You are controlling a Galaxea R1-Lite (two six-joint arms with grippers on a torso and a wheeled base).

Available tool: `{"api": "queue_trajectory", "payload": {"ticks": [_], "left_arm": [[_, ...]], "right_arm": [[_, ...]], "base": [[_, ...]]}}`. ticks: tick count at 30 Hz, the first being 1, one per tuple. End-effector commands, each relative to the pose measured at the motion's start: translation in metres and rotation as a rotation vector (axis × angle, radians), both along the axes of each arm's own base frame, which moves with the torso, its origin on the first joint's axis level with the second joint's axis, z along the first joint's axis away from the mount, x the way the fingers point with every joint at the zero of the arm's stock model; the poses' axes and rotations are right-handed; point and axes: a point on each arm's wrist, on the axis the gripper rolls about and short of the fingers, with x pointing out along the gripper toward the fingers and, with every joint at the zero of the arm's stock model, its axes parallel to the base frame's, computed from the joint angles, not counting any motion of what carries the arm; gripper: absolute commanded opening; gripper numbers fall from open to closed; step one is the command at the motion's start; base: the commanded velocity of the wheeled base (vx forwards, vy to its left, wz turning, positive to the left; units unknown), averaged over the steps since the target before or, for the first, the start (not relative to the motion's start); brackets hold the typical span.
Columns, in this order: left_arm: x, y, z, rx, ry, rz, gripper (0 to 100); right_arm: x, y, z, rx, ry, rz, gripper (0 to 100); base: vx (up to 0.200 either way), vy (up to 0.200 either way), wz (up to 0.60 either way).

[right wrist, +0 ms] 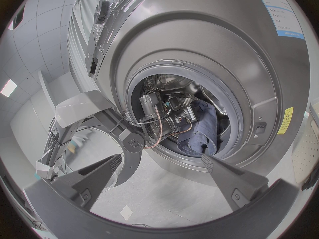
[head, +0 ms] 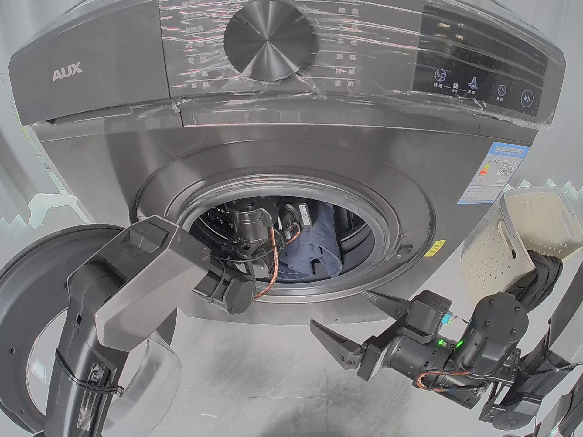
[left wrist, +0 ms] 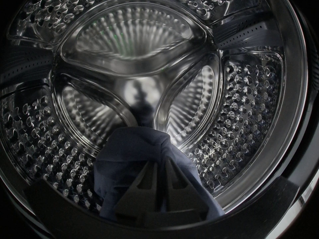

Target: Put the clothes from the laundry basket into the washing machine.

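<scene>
The grey washing machine (head: pixel 121 159) stands in front with its round opening uncovered. My left arm reaches through the opening into the steel drum (left wrist: pixel 249 100). My left gripper (left wrist: pixel 159 165) is shut on a blue garment (left wrist: pixel 133 156), which bunches around its fingers low in the drum. From outside, the blue garment (head: pixel 316 244) hangs inside the opening, just right of the left wrist. My right gripper (head: pixel 339 308) is open and holds nothing, below and in front of the opening's lower rim. The white perforated laundry basket (head: pixel 522 238) stands at the right, with dark clothing (head: pixel 540 280) hanging over its edge.
The washer's round door (head: pixel 30 317) is swung open at the lower left, beside my left arm. Grey floor (head: pixel 261 377) lies below the machine's front. In the right wrist view the open right gripper (right wrist: pixel 160 156) frames the opening and the blue garment (right wrist: pixel 202 126).
</scene>
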Motion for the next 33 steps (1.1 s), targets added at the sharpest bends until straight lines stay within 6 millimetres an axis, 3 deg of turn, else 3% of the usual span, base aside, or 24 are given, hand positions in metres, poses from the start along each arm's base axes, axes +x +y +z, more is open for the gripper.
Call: {"api": "queue_trajectory", "payload": {"ticks": [1,10,19,31,32,33], "left_arm": [[0.0,0.001,-0.006,0.007,0.013,0.003,100],[-0.035,0.003,-0.031,0.109,0.16,-0.061,100],[-0.057,0.014,-0.059,0.196,0.276,-0.105,100],[-0.051,0.012,-0.074,0.222,0.289,-0.116,100],[-0.05,0.012,-0.074,0.222,0.288,-0.116,0],[-0.049,0.011,-0.072,0.215,0.281,-0.116,0]], "right_arm": [[0.0,0.0,0.0,0.0,0.0,0.0,100],[0.0,0.0,0.0,0.0,0.0,0.0,100],[0.0,0.0,0.0,0.0,0.0,0.0,100],[0.0,0.0,0.0,0.0,0.0,0.0,100],[0.0,0.0,0.0,0.0,0.0,0.0,100],[0.0,0.0,0.0,0.0,0.0,0.0,100]], "base": [[0.0,0.0,0.0],[0.0,0.0,0.0],[0.0,0.0,0.0],[0.0,0.0,0.0],[0.0,0.0,0.0],[0.0,0.0,0.0]]}}
